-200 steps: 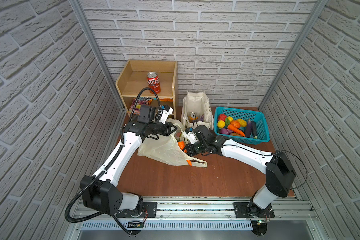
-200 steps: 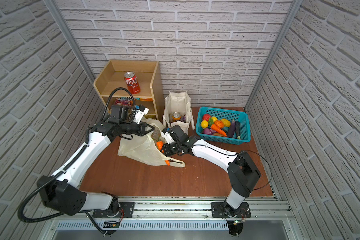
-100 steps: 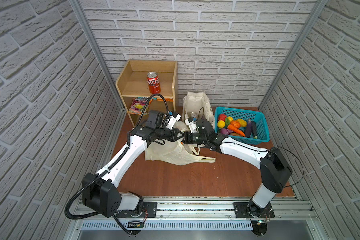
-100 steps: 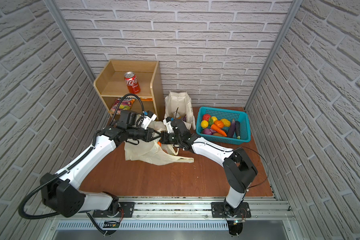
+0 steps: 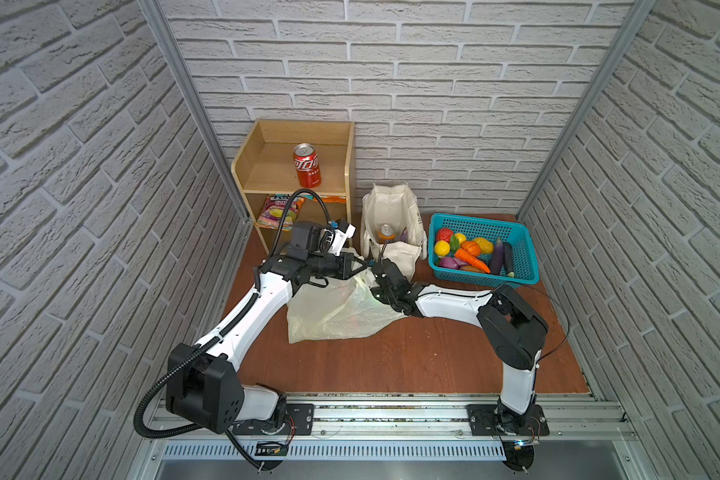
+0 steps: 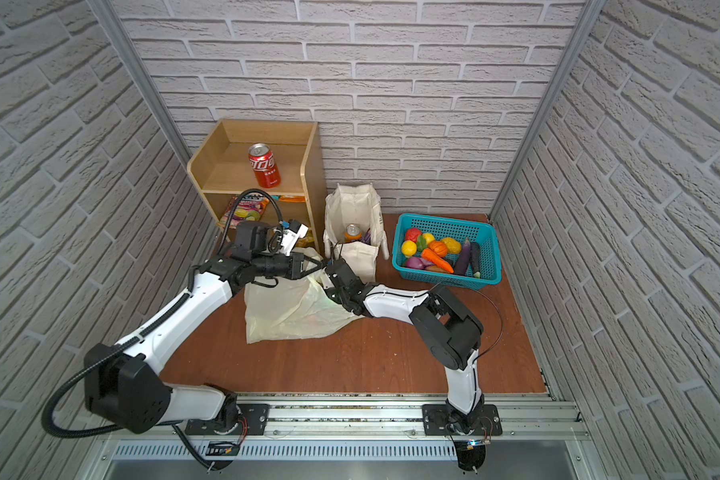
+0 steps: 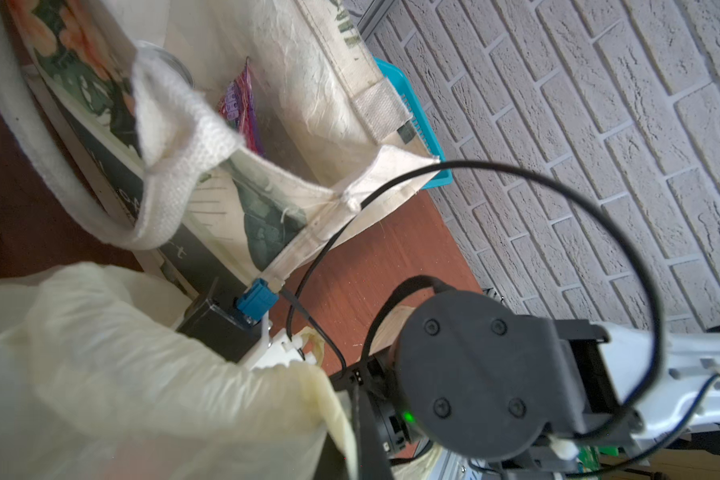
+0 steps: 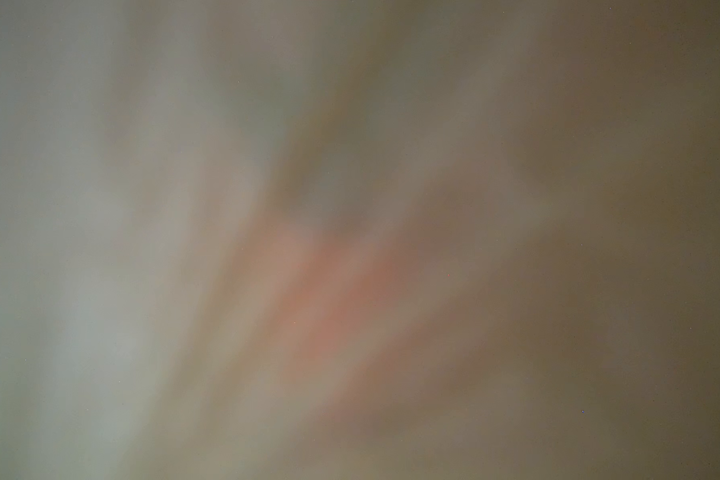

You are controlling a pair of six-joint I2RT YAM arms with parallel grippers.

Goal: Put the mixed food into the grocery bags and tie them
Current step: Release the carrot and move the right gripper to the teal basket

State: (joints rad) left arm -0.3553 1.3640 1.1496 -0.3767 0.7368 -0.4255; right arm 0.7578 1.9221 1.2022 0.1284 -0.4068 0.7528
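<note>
The thin pale-yellow plastic bag (image 5: 333,311) lies slumped on the table, its upper edge lifted. My left gripper (image 5: 360,266) (image 7: 350,440) is shut on that edge. My right gripper (image 5: 373,279) meets it there, with its fingers hidden under the film. The right wrist view is only blur with an orange-pink smear. Behind stands the cream canvas tote (image 5: 391,208) (image 7: 308,83), holding the orange soda can (image 5: 387,233) and the purple snack packet (image 5: 403,235) (image 7: 238,104). One toy carrot (image 5: 470,258) lies in the basket.
A turquoise basket (image 5: 524,249) of toy vegetables stands at the back right. At the back left, a wooden shelf (image 5: 258,166) carries a red cola can (image 5: 307,165), with a colourful packet (image 5: 281,210) below. The right arm's wrist (image 7: 466,374) is close to my left gripper.
Both grippers have shifted a little and come down slightly. The orange items seen at the bag's mouth a second ago no longer show.
</note>
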